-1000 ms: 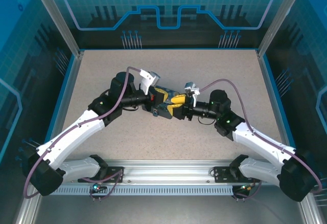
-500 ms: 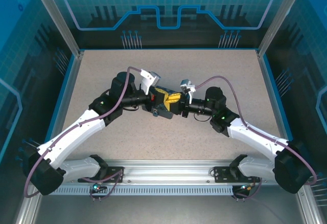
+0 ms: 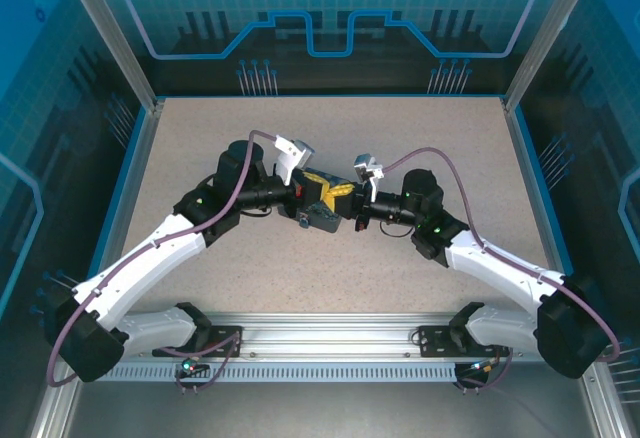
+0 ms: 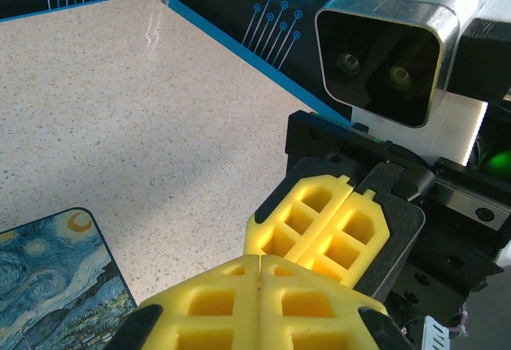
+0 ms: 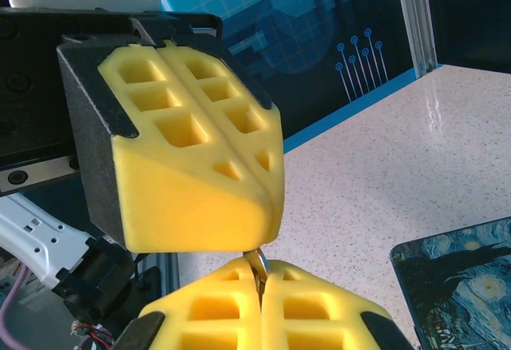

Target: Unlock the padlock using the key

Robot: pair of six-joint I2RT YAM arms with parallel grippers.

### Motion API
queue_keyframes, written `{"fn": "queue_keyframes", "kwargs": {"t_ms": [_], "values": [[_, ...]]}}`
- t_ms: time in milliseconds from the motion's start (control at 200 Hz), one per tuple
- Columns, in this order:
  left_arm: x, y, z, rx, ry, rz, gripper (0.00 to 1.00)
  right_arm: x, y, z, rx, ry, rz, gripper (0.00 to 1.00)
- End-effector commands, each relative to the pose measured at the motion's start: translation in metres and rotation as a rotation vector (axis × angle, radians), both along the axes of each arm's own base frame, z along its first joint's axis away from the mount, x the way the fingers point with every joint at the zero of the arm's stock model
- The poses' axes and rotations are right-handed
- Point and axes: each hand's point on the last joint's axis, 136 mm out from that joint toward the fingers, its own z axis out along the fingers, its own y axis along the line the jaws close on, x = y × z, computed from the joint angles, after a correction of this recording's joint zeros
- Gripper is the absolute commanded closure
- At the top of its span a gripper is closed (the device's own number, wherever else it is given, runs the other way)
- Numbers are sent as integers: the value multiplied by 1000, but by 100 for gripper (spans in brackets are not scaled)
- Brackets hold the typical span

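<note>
Key (image 5: 256, 260) sits pinched in the right gripper (image 5: 259, 276), tip to tip with the clenched left gripper (image 4: 260, 260).

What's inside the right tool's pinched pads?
A thin metal tip, probably the key, sticks up from between the right tool and its yellow pads; the pads cover the rest of it.

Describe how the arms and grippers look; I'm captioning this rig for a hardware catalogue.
The left arm and right arm have white lower links and black upper sections, each trailed by a purple cable. The left gripper and right gripper carry black fingers with yellow, grid-pocketed pads.
</note>
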Motion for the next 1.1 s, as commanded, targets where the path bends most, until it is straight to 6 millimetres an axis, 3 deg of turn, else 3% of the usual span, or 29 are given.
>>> {"fn": "queue_keyframes", "kwargs": {"t_ms": [0,35,135,215,345,400,580,765,945,1095], "values": [[-4,-4,8,-13,-28,-30,100,-8,-1,23,40,-73,33,100],[-4,-4,10,-15,-32,-29,100,-9,-2,22,35,-71,32,100],[-2,-2,12,-22,-38,-15,72,-8,-5,18,10,-61,18,100],[3,3,16,-24,-48,23,56,-4,-10,10,-24,-41,-17,100],[23,24,20,-44,-16,126,39,10,-27,-13,-101,28,-120,100],[36,39,15,-51,25,189,32,17,-37,-33,-154,103,-175,100],[86,102,-43,-11,207,434,14,35,-72,-81,-286,265,-355,100],[122,142,-112,52,336,578,10,39,-92,-112,-384,356,-444,100],[141,143,-160,105,416,588,9,38,-98,-123,-409,374,-468,100],[149,139,-182,116,451,575,9,37,-102,-130,-432,391,-482,100]]}}
